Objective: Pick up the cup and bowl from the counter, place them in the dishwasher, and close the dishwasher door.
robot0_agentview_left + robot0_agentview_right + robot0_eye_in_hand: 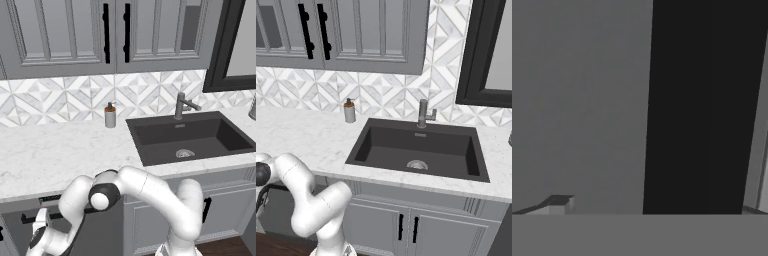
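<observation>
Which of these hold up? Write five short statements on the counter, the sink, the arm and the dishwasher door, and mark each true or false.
1. The soap dispenser stands on the counter, left of the sink in the left base view. True.
2. The faucet sits at the sink's front edge. False: it rises at the back, by the tiled wall.
3. The arm reaches up to the upper cabinets. False: it bends down below the counter, toward the dishwasher door.
4. The door's bar handle is black. True.
5. The sink is white. False: it is dark.
</observation>
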Robot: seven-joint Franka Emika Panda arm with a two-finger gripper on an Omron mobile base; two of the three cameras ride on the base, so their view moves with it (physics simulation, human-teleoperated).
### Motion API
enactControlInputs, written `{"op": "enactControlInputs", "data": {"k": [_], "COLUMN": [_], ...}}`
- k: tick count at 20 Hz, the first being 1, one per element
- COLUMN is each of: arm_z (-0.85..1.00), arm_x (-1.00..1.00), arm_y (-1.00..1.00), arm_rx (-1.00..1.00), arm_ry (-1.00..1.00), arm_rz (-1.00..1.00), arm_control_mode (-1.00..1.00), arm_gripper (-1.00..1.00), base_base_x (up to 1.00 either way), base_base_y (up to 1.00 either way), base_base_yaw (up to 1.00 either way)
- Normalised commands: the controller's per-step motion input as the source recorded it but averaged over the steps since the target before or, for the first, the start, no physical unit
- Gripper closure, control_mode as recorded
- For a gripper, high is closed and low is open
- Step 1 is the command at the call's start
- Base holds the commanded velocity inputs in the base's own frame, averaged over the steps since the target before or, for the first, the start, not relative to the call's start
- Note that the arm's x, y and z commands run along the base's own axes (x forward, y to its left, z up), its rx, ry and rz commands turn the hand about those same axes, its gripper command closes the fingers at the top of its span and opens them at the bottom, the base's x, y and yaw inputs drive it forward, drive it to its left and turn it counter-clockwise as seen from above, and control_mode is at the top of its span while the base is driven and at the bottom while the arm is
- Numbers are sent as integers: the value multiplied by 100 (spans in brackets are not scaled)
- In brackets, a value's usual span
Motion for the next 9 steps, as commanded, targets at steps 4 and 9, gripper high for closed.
{"op": "enactControlInputs", "data": {"k": [4,9], "arm_z": [-3,-30], "arm_x": [100,100], "arm_y": [-59,-37], "arm_rx": [5,4], "arm_ry": [-2,-7], "arm_rz": [0,0], "arm_control_mode": [-100,-100], "arm_gripper": [-100,-100], "base_base_x": [0,0], "base_base_y": [0,0], "base_base_yaw": [0,0]}}
